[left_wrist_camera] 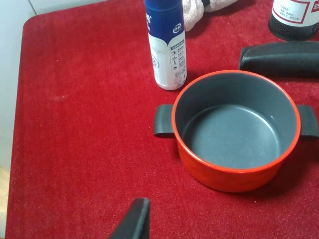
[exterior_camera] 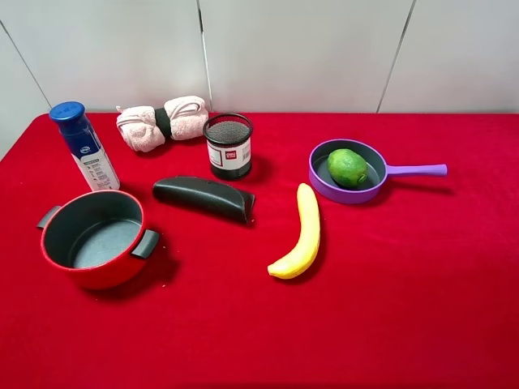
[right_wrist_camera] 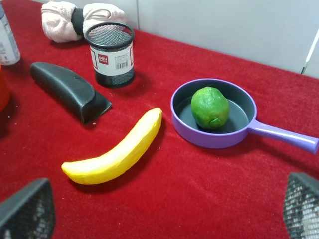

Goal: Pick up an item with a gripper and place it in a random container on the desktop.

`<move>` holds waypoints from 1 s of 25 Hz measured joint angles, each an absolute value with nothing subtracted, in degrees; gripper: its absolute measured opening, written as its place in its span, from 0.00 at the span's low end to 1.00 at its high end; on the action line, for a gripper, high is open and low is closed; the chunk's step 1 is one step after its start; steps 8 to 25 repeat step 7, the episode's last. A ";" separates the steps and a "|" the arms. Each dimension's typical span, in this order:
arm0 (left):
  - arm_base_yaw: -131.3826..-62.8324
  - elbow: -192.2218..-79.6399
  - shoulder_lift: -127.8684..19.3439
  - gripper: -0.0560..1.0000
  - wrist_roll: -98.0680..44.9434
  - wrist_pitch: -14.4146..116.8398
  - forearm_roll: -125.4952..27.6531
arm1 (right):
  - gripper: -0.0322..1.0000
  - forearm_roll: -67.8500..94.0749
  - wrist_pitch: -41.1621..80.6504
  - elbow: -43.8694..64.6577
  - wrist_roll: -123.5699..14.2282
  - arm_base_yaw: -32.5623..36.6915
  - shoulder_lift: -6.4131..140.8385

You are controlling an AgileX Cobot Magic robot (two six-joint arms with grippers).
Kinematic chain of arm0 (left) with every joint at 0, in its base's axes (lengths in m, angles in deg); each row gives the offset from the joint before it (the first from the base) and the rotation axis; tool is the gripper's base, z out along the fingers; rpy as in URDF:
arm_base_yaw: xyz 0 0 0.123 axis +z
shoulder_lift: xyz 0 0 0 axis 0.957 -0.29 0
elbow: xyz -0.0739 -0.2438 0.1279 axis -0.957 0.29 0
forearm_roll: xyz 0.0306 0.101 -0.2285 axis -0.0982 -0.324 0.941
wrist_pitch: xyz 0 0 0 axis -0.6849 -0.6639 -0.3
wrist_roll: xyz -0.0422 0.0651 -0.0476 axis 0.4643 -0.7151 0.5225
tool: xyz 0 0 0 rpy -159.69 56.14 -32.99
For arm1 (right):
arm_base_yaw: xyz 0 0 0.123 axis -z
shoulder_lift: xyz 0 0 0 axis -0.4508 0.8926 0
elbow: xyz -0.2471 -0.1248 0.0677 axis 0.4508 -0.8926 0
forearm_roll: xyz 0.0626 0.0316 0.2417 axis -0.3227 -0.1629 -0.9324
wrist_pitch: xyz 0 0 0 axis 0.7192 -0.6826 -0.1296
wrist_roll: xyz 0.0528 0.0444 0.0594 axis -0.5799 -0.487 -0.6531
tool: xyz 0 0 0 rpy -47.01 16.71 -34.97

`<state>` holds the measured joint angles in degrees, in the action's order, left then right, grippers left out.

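Observation:
The green lime (exterior_camera: 347, 167) lies inside the small purple frying pan (exterior_camera: 324, 183) at the right back of the red desktop (exterior_camera: 405, 308). In the right wrist view the lime (right_wrist_camera: 210, 107) sits in the pan (right_wrist_camera: 185, 127), whose handle points away to the side. My right gripper (right_wrist_camera: 165, 199) is open and empty, its two mesh-padded fingertips (right_wrist_camera: 30, 204) wide apart, well short of the pan. Of my left gripper only one black fingertip (left_wrist_camera: 135, 214) shows, near the red pot. Neither arm shows in the exterior view.
A yellow banana (exterior_camera: 302, 235) lies left of the pan. A black mesh cup (exterior_camera: 229, 146), a black case (exterior_camera: 204, 197), a red two-handled pot (exterior_camera: 96, 239), a blue-capped bottle (exterior_camera: 84, 146) and a rolled pink towel (exterior_camera: 162, 121) stand further left.

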<state>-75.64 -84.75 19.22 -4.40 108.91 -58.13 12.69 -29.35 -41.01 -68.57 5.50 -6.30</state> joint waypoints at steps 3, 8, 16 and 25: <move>-75.64 -84.75 19.22 0.98 -4.40 108.91 -58.13 | 0.70 12.69 -29.35 -41.01 -68.84 5.50 -6.30; -75.64 -84.75 19.22 0.98 -4.40 108.91 -58.13 | 0.70 12.85 -29.35 -41.01 -68.96 5.50 -6.30; -75.64 -84.75 19.22 0.98 -4.40 108.91 -58.13 | 0.70 12.85 -29.35 -41.01 -68.96 5.50 -6.30; -75.64 -84.75 19.22 0.98 -4.40 108.91 -58.13 | 0.70 12.85 -29.35 -41.01 -68.96 5.50 -6.30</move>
